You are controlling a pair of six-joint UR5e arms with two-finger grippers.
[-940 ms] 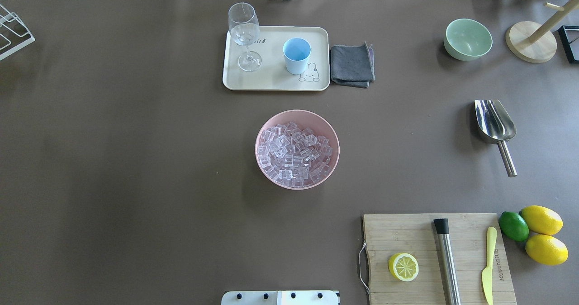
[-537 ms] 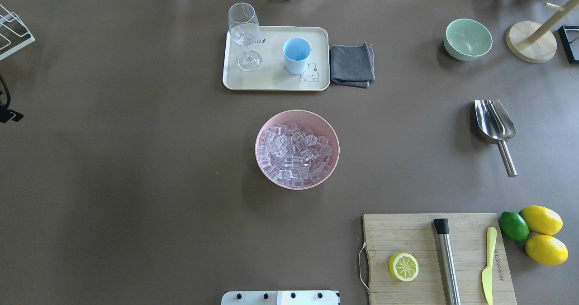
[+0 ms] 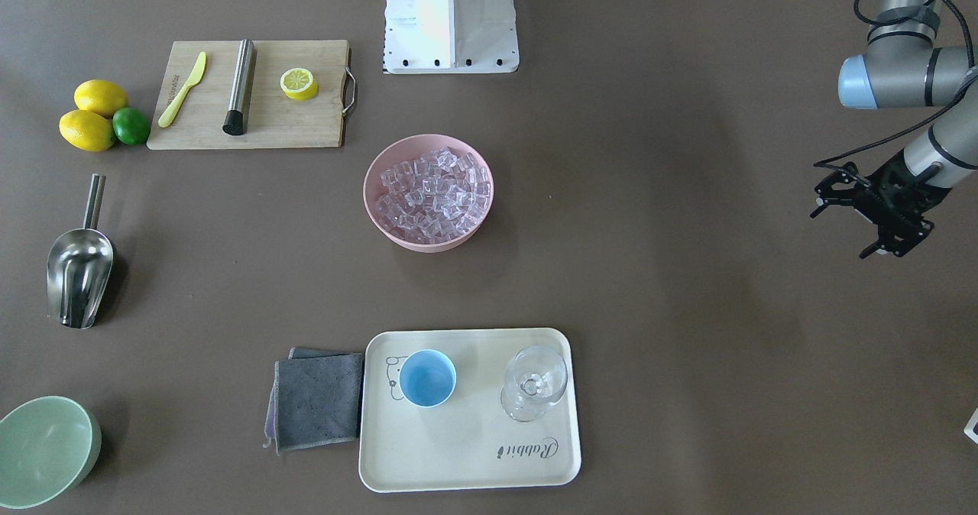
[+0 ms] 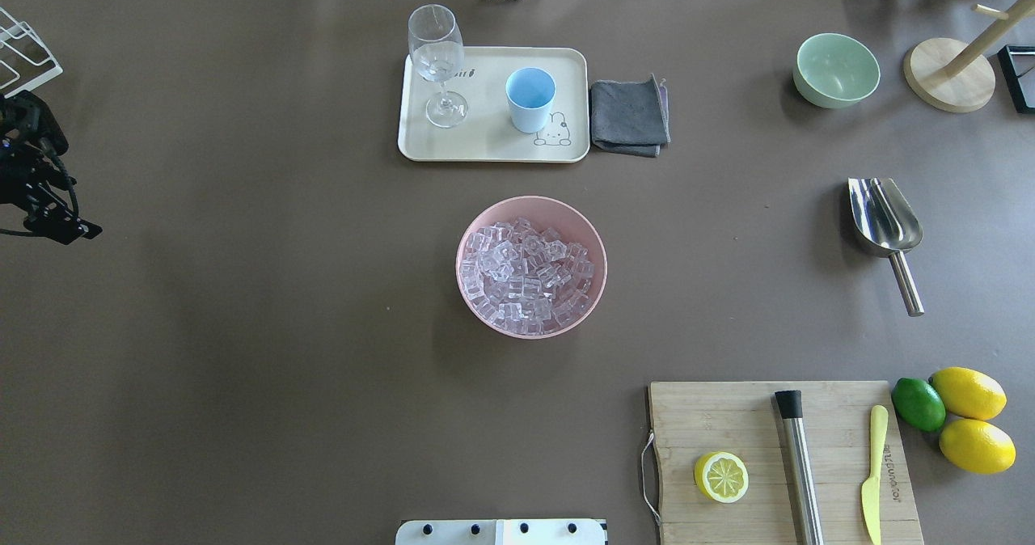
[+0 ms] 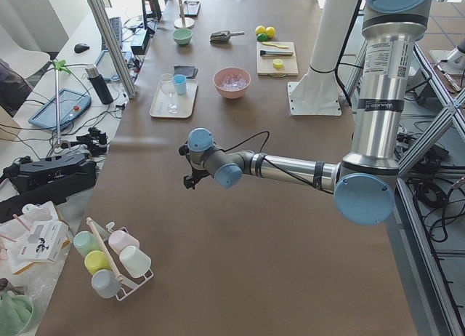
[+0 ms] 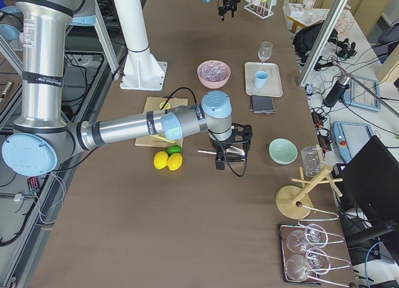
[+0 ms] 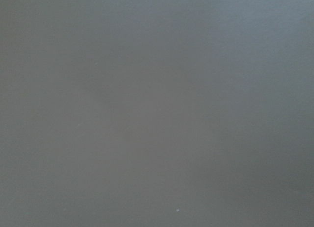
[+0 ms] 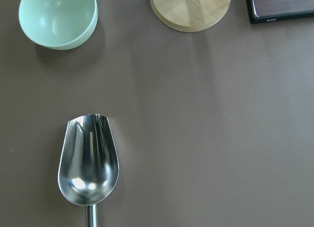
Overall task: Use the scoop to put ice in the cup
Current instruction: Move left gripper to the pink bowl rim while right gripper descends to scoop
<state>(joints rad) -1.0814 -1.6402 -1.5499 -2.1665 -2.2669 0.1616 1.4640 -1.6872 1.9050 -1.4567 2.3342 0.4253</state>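
Right tool [image 6: 229, 152]: hangs off to the right of the scoop [image 8: 88, 168]. Only the right-end side view catches it. Jaw gap: wide open. No fingers enter its own wrist view.

Scoop lies flat on the surface [image 4: 242, 327], robot's right side, empty. Long axis runs roughly near-to-far: handle end toward the robot, trough mouth pointing away toward the green bowl [image 8: 56, 18]. In the right wrist view the handle runs off the bottom edge, so the grip point sits on the robot side of what that camera sees. Judged: a move left and down, jaws straddling the handle across its axis.

Right arm is plainly the nearer one. Overhead and front-facing views show no right arm at all.

Mid-surface: ice [image 4: 530, 270] heaped in the pink bowl [image 4: 531, 200], well apart from the scoop, toward the robot's left of it.

Left tool [image 3: 840, 232]: far out at the left edge, fingers look spread wide, nothing between them. Its wrist view shows bare surface only.

Far side: cup [image 4: 530, 99] upright and empty on the tray [image 4: 485, 145], beside the stemmed glass [image 4: 437, 52], straight beyond the bowl.
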